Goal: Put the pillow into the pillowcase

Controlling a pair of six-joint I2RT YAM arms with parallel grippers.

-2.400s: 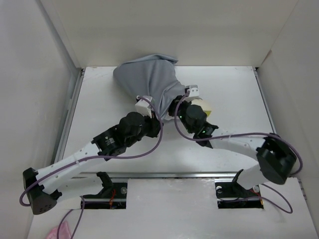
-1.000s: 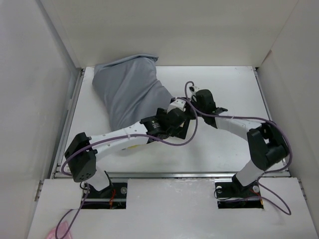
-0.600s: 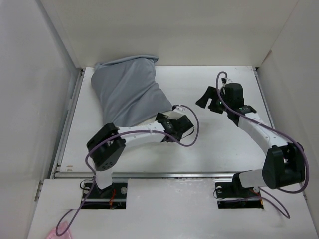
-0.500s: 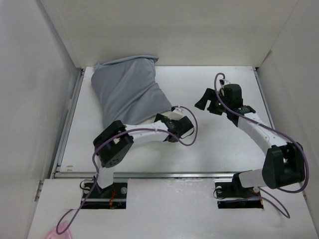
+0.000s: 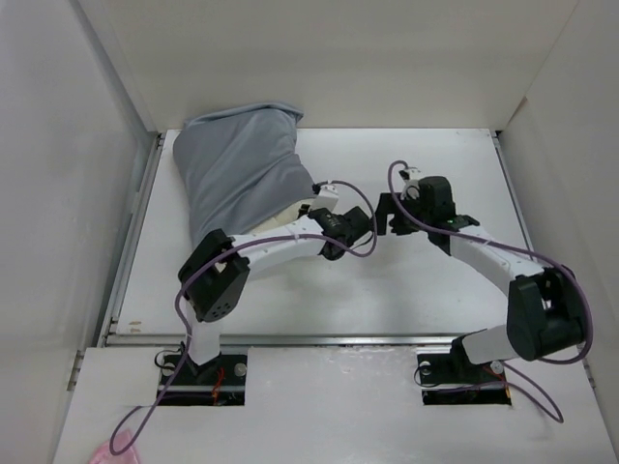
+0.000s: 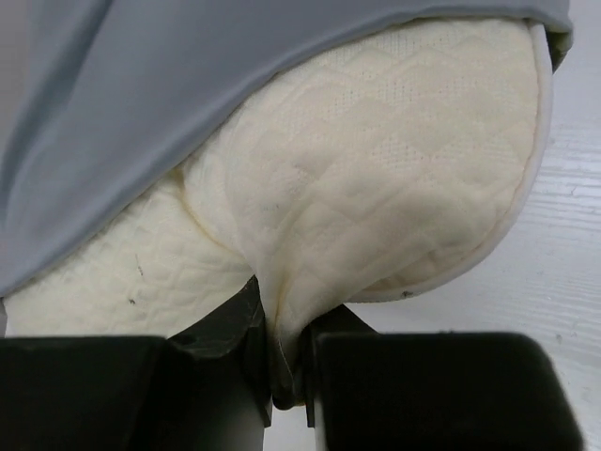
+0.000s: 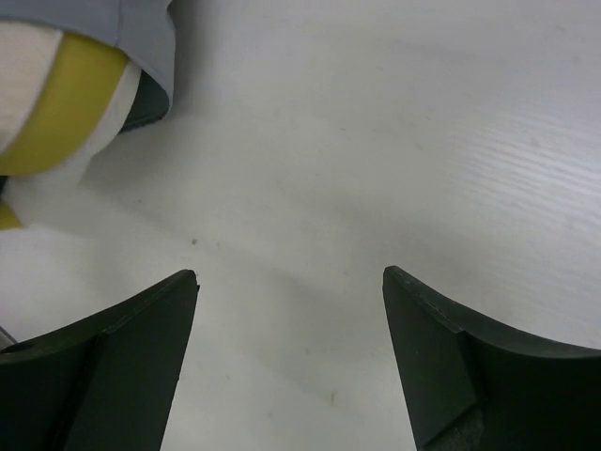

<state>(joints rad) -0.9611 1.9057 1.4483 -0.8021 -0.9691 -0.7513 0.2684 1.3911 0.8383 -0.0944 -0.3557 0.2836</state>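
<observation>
The grey pillowcase [image 5: 240, 169] lies at the table's back left, bulging with the pillow inside it. In the left wrist view the cream quilted pillow [image 6: 376, 169] sticks out from under the pillowcase [image 6: 188, 94] hem. My left gripper [image 6: 282, 324] is shut on a pinched fold of the pillow's end; from above it [image 5: 319, 215] sits at the sack's lower right mouth. My right gripper [image 5: 387, 215] hovers just right of it, open and empty [image 7: 289, 282] over bare table. Its view catches the pillow's yellow edge [image 7: 70, 103] at top left.
White walls [image 5: 97, 145] close in the table [image 5: 435, 280] on the left, back and right. Purple cables loop off both arms. A metal rail [image 5: 329, 338] runs along the near edge in front of the arm bases.
My left gripper has closed on the pillow's exposed end. The right arm has swung back left toward the pillowcase mouth with its jaws wider. The pillowcase has shifted slightly left.
</observation>
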